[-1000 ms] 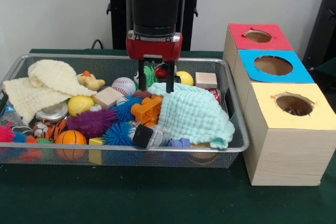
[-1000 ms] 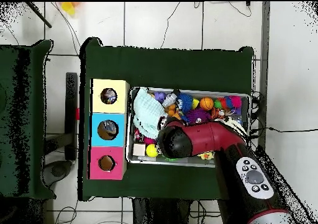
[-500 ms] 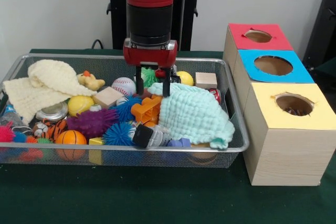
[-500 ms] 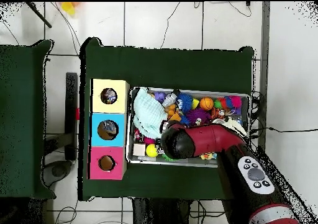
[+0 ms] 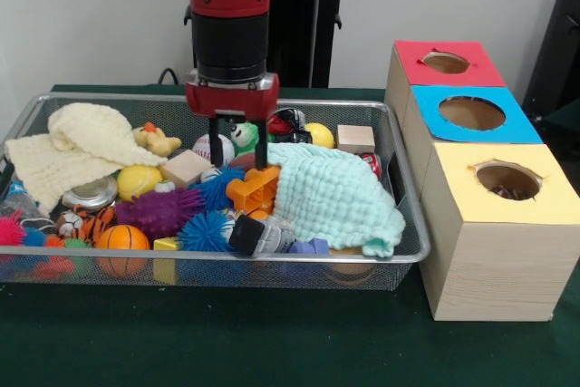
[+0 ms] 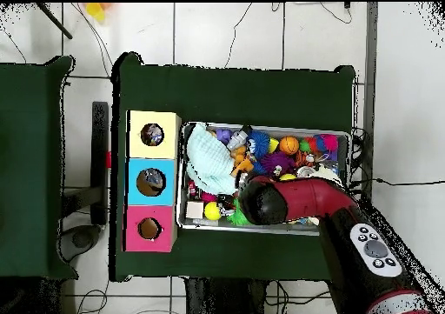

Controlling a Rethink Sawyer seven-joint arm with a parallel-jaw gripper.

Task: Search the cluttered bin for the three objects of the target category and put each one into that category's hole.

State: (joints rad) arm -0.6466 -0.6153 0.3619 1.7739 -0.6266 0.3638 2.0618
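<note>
Front and overhead views. A table [image 5: 272, 342] covered in dark green cloth stands on a floor of pale tiles [image 6: 217, 32] crossed by cables; a plain light wall fills the top of the front view. A wire-mesh bin [image 5: 408, 242] occupies the centre and left of the front view, packed with toys. Right of it stand three wooden boxes with holes in their tops: red box [image 5: 446, 62] at the upper right, blue box [image 5: 471, 113] below it, yellow box [image 5: 503, 180] lowest.

The red arm descends left of centre. Its pincer [image 5: 237, 144] hangs over the middle of the bin, its two dark fingers [image 5: 215, 140] spread moderately apart and holding nothing. Between and just behind the fingers sits a green-and-white toy [image 5: 241, 137]; a baseball [image 5: 205, 147] lies just to the left. Directly below the pincer lies an orange block toy [image 5: 254, 189], touching a mint knitted cloth [image 5: 335, 192] spreading to the right. A cream cloth [image 5: 77, 147] covers the bin's left end.
</note>
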